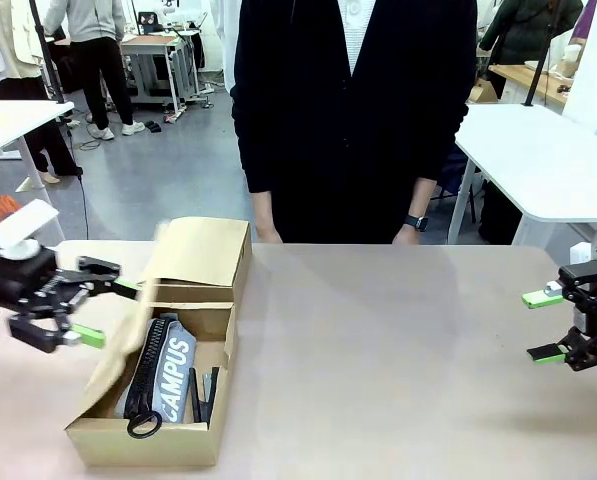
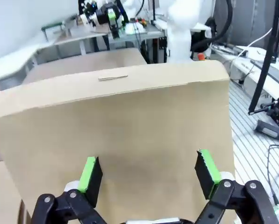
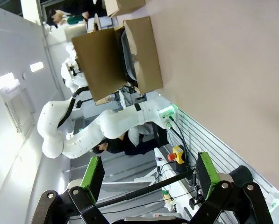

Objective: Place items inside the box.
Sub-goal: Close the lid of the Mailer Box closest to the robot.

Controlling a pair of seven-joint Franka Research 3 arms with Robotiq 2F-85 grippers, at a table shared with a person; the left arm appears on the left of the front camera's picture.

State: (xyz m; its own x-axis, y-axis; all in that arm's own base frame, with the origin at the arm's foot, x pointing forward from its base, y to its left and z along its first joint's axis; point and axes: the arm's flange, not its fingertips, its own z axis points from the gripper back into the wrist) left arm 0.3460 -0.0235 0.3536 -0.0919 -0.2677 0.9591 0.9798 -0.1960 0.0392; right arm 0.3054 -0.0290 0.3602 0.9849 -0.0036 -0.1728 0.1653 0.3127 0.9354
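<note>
— Left gripper (image 1: 90,312) sits just beside the cardboard box (image 1: 148,440), on its left, jaws spread and gripping nothing. What stands in its way?

— The box's raised side flap (image 2: 116,135). From the left wrist it is a plain matte tan sheet with rounded corners, right in front of the green pads (image 2: 89,173), with a thin staple-like mark near its top edge. Whether the pads touch it I cannot tell.

— And inside the box?

— A grey zip pouch (image 1: 170,380) printed "CAMPUS" lies lengthwise, soft fabric with a black zip and ring pull. Dark items lie against it toward the box's right wall; too small to name.

— The other arm?

— Right gripper (image 1: 546,325) hangs well apart from the box, at the table's right edge, fingers released and empty.

— Anything else around?

— A person in a dark top stands behind the table (image 1: 398,340), beyond a second, closed box. The tabletop is smooth and pale beige.
</note>
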